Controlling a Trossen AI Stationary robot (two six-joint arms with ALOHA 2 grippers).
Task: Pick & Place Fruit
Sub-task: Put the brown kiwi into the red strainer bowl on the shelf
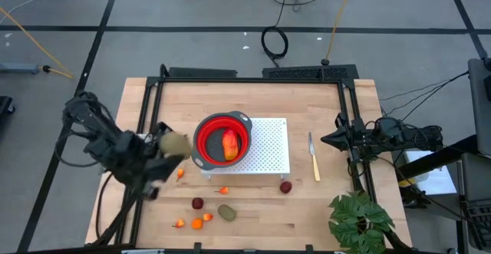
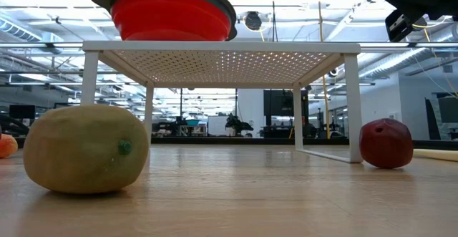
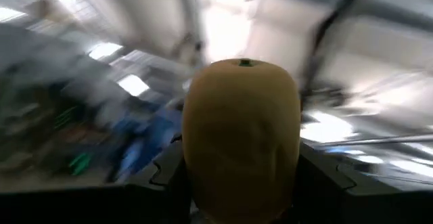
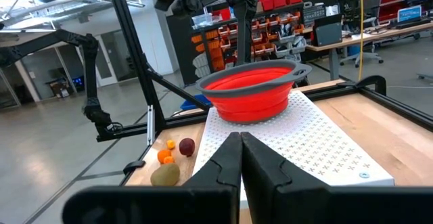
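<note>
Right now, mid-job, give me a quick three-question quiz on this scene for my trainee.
1. True or false: the left pincer holds an olive-brown fruit.
2. What already lies in the red bowl? A) the knife B) the mango C) a dark red ball
3. What does the red bowl stand on?

Key
1. True; it is gripped beside the bowl.
2. B; the mango lies inside.
3. The white perforated rack. The right pincer waits shut at the table's right edge.
</note>
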